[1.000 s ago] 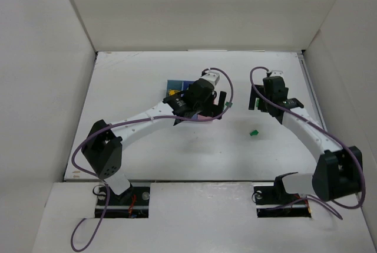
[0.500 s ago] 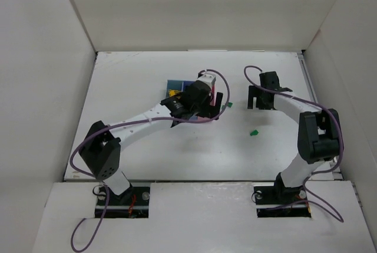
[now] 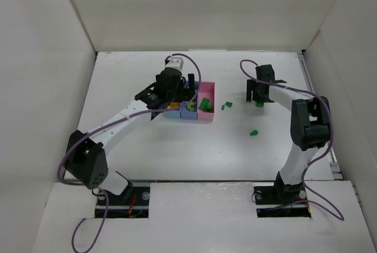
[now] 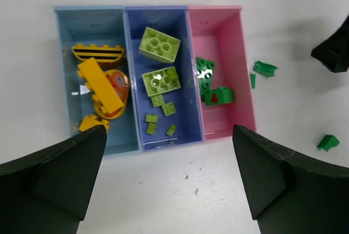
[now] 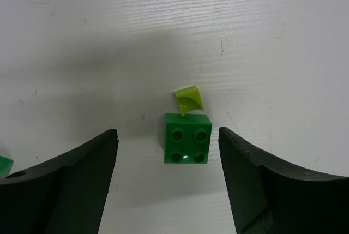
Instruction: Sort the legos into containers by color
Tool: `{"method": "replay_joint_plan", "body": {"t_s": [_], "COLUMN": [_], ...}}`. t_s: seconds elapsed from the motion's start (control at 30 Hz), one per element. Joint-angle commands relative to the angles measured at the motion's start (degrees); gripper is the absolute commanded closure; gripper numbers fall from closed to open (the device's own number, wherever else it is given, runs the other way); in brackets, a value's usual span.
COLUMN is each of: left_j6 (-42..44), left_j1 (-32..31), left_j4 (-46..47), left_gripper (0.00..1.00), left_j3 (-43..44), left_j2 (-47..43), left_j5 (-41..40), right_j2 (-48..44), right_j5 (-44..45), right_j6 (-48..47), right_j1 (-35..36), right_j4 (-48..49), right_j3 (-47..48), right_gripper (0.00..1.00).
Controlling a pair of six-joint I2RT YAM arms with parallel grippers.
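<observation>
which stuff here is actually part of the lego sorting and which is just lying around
Job: tray of three bins; sorted legos inside it; loose dark green bits beside it; dark green brick and lime piece on the table.
Not the job: purple cables; white walls.

Bright, even overhead light — soft shadows, sharp views.

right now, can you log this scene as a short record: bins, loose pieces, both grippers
light blue bin: yellow bricks
periwinkle bin: lime green bricks
pink bin: dark green bricks
loose: dark green pieces right of pink bin; dark green square brick with small lime piece at its edge
left gripper: open, above the bins
right gripper: open, straddling the square brick, not touching
</observation>
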Motion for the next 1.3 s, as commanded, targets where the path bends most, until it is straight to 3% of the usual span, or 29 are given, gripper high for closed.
{"method": "replay_joint_plan", "body": {"t_s": [0.0, 0.07, 0.23, 0.4, 0.5, 0.7, 0.87, 1.07, 1.27], "left_j6": [-0.59, -0.59, -0.07, -0.06, 0.47, -0.24, -2.25, -3.40, -3.40], "left_j1": [2.49, 4.33, 6.89, 9.87, 10.41, 11.98, 13.04, 13.75, 13.75], "left_j4": [-0.06, -0.59, -1.65, -2.18, -2.18, -0.16, 0.55, 0.55, 0.55], "left_gripper": [0.00, 0.00, 0.00, 0.00, 0.00, 0.00, 0.00, 0.00, 0.00], "left_j3": [-0.99, -0.99, 0.15, 1.38, 1.38, -0.64, -3.45, -3.98, -4.51], "left_j2": [-2.62, -3.24, -3.24, -3.24, -3.84, -4.90, -4.91, -4.91, -4.38], "left_j5": [-0.40, -0.39, -0.39, -0.39, -0.39, 1.45, 2.68, 4.78, 4.71], "right_j2": [0.94, 0.94, 0.94, 0.94, 0.94, -7.92, -13.02, -9.35, -2.31], "right_j5": [-1.24, -1.94, -3.26, -3.26, -3.26, -4.49, -9.49, -12.84, -11.01], "right_j6": [-0.44, -0.44, -0.44, 0.09, 0.09, -5.09, -9.92, -10.46, -10.98], "right_j1": [-1.48, -2.01, -2.54, -2.54, -2.54, 4.03, 15.81, 23.90, 27.86], "right_j4": [-0.47, -0.47, -2.83, -2.84, -3.54, -3.54, 0.49, 2.61, 1.22], "right_j3": [1.97, 1.96, 1.96, 1.43, 1.43, 2.92, 6.44, 12.76, 17.60], "right_gripper": [0.22, 0.29, 0.33, 0.67, 0.74, 0.75, 0.74, 0.73, 0.60]}}
